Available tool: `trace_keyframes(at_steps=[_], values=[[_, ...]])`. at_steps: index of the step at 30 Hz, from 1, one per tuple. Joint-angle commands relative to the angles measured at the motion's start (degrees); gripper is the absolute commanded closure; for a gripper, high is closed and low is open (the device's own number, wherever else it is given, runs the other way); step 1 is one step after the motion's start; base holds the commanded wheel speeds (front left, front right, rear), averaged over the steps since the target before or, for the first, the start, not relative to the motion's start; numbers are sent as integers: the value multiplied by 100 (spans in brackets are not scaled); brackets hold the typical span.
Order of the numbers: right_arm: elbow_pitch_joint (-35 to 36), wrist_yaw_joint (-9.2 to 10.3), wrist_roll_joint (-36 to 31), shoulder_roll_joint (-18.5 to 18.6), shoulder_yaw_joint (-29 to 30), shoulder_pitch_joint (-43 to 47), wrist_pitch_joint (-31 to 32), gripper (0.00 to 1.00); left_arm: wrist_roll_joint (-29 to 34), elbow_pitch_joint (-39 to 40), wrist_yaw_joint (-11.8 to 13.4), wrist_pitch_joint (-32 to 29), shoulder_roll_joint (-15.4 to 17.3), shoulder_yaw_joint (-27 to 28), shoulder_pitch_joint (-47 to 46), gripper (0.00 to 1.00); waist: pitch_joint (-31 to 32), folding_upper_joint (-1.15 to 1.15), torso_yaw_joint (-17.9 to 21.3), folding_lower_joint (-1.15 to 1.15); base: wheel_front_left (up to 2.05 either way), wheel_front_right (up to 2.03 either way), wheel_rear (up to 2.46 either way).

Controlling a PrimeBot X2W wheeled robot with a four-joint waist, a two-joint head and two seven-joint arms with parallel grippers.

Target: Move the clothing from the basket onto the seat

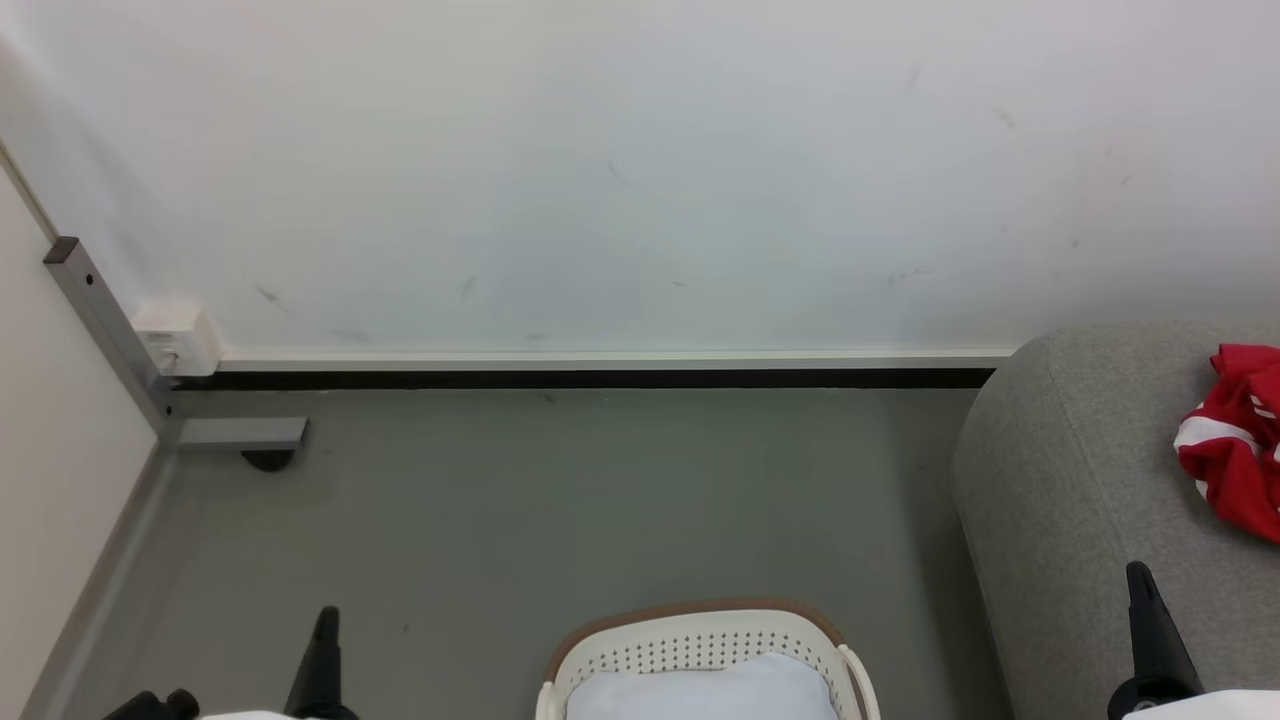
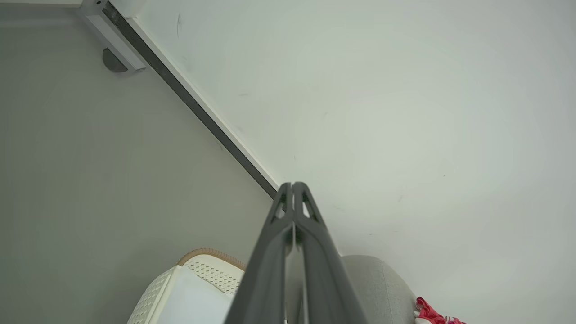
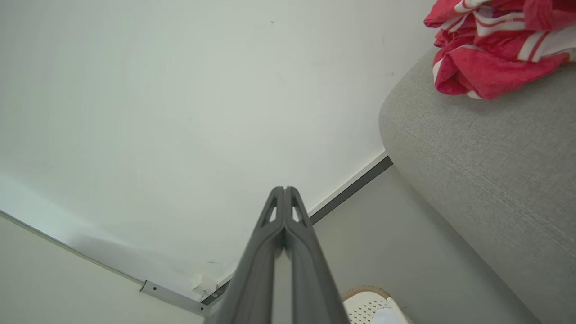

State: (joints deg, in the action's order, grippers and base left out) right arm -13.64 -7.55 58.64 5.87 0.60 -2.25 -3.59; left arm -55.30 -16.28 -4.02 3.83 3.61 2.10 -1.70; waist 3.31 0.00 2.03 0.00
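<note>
Grey floor (image 1: 560, 500) meets a white wall (image 1: 640, 180) ahead of us. Our left gripper (image 2: 293, 185) and right gripper (image 3: 285, 189) are both clenched, holding nothing. Between them sits the basket (image 1: 700, 612) with white padding (image 1: 700, 690) inside. The clothing (image 1: 1235, 440) lies bunched on the seat (image 1: 1070, 480).

Before me a white wall (image 1: 640, 150) with faint scuffs meets a grey-green floor (image 1: 550, 500), a white strip (image 1: 600, 358) along the joint. At my left, a grey metal bar (image 1: 100, 320) touches a small white box (image 1: 178, 338).
</note>
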Motion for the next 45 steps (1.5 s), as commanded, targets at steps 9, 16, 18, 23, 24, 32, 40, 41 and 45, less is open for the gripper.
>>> trace_keyframes(at_steps=[9, 16, 18, 23, 24, 32, 40, 41, 45], values=[[30, 5, 619, -20, 135, -198, 170, 100, -672, 108, -84, -186, -4, 105, -193, 100, -42, 0, -25, 0, 0, 0, 0], [22, 5, 985, -59, 200, -218, 284, 100, -1070, 128, -125, -303, -13, 155, -231, 100, -73, 0, -43, 0, 0, 0, 0], [19, 6, 1086, -70, 218, -231, 313, 100, -1185, 131, -132, -337, -15, 167, -240, 100, -82, 0, -48, 0, 0, 0, 0], [13, 6, 1327, -96, 262, -260, 392, 100, -1447, 144, -157, -414, -19, 200, -269, 100, -105, 0, -62, 0, 0, 0, 0], [12, 6, 1373, -101, 270, -266, 407, 100, -1504, 146, -163, -433, -20, 208, -274, 100, -109, 0, -64, 0, 0, 0, 0], [4, 7, 1734, -133, 329, -296, 516, 100, -1908, 160, -202, -541, -28, 251, -319, 100, -145, 0, -85, 0, 0, 0, 0], [-4, 8, 2072, -164, 391, -315, 621, 100, -2288, 173, -233, -645, -36, 292, -348, 100, -181, 0, -106, 0, 0, 0, 0], [-6, 8, 2118, -168, 399, -319, 638, 100, -2342, 176, -239, -659, -36, 297, -354, 100, -186, 0, -109, 0, 0, 0, 0], [-10, 8, 2290, -184, 429, -339, 691, 100, -2502, 182, -258, -712, -41, 320, -373, 100, -204, 0, -119, 0, 0, 0, 0]])
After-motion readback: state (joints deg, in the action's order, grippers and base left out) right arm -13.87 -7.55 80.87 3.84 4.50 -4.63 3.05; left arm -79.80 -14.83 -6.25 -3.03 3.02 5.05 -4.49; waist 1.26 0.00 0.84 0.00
